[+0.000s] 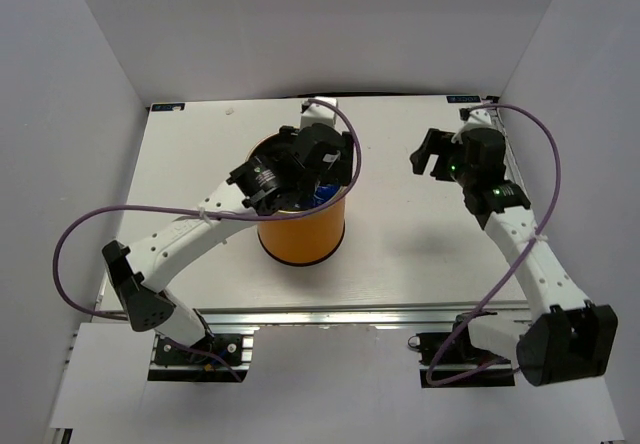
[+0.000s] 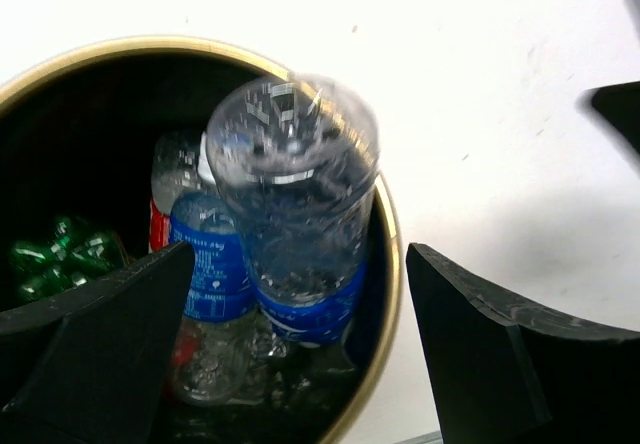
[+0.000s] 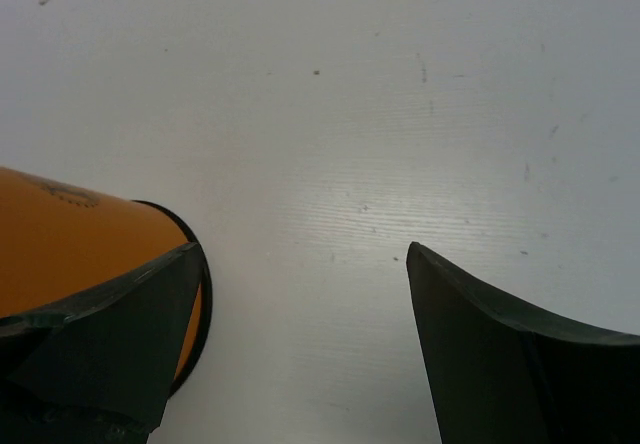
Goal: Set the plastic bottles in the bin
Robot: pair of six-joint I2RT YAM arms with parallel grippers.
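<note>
The orange bin (image 1: 300, 236) stands mid-table, and my left gripper (image 1: 322, 172) hovers over its mouth. In the left wrist view that gripper (image 2: 300, 254) is open, its fingers wide apart and touching nothing. Between and below them a clear plastic bottle with a blue label (image 2: 295, 184) shows blurred, bottom end up, inside the pale rim (image 2: 392, 264). Under it lie another blue-labelled bottle (image 2: 205, 256), a green one (image 2: 60, 254) and a red-labelled one (image 2: 158, 226). My right gripper (image 1: 428, 154) hangs open to the right of the bin, empty (image 3: 300, 249), with the bin's orange wall (image 3: 70, 249) at its left.
White walls close off the back and both sides of the white table (image 1: 420, 244). A purple cable (image 1: 345, 134) loops over the left wrist above the bin. A metal rail (image 1: 330, 316) runs along the near edge.
</note>
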